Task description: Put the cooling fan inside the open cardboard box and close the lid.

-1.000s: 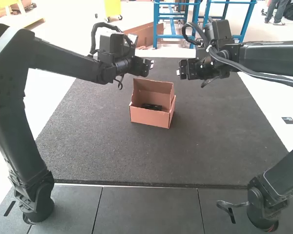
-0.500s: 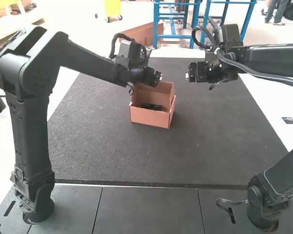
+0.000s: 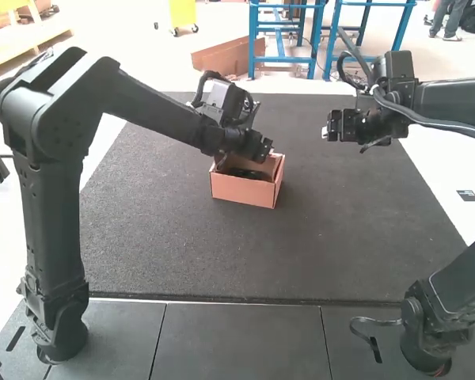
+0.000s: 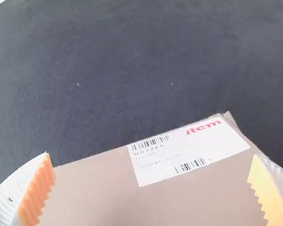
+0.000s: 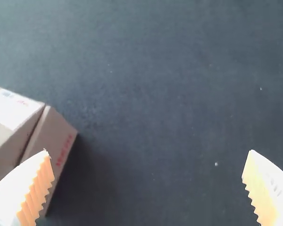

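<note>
I logged: cooling fan (image 3: 239, 169) in cardboard box (image 3: 245, 190), mid-mat (image 3: 142, 206); left gripper (image 3: 261, 149) splayed over its lid (image 4: 179, 155); right gripper (image 3: 331, 127) splayed, well apart.

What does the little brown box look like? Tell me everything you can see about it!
The box is small, plain brown cardboard, standing upright in the middle of the dark mat. Its top is open, and a black thing, likely the fan, lies inside. The lid at the back carries a white sticker with barcodes. The left gripper, fingers open, is at that lid; whether it touches is unclear. The right gripper is well apart.
</note>
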You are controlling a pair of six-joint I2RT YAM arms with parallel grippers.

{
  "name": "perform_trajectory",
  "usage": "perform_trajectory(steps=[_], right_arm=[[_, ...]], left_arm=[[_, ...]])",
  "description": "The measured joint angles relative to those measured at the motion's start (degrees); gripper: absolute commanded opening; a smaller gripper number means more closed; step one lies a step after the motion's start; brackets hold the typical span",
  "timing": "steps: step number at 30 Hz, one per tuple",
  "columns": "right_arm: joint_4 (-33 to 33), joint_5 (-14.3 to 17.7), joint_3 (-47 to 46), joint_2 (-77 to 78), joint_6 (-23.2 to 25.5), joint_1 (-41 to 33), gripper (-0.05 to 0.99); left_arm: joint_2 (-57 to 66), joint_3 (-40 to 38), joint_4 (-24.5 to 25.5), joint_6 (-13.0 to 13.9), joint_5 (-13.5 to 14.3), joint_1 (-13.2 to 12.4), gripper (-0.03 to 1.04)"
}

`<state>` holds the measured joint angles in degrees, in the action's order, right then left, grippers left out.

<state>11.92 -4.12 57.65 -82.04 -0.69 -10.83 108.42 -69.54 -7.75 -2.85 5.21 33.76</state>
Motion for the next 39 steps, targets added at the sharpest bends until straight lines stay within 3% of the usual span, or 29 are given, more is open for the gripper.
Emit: perform_trajectory(steps=[6,16,22,25,30,39], right_arm=[[0.09,-2.16,-0.31,0.0,-0.24,0.46,0.92],[0.17,-3.23,-0.31,0.0,-0.44,0.46,0.92],[0.15,-3.26,-0.31,0.0,-0.61,0.46,0.92],[0.07,-3.28,-0.31,0.0,-0.66,0.46,0.92],[0.09,-3.45,-0.31,0.0,-0.66,0.46,0.92],[0.17,-3.45,-0.31,0.0,-0.66,0.46,0.92]], left_arm=[[0.0,4.46,-1.77,-0.33,-0.02,0.0,0.97],[-0.28,4.59,-2.16,-0.44,-0.04,-0.52,0.97],[-4.17,-0.57,0.87,-0.46,-0.02,-4.37,0.97],[-5.73,-0.7,-0.33,-0.44,0.11,-5.64,0.97],[-3.74,3.06,-3.91,-0.39,0.17,-5.11,0.97],[-0.87,5.99,-1.77,0.28,0.17,-2.38,0.97]])
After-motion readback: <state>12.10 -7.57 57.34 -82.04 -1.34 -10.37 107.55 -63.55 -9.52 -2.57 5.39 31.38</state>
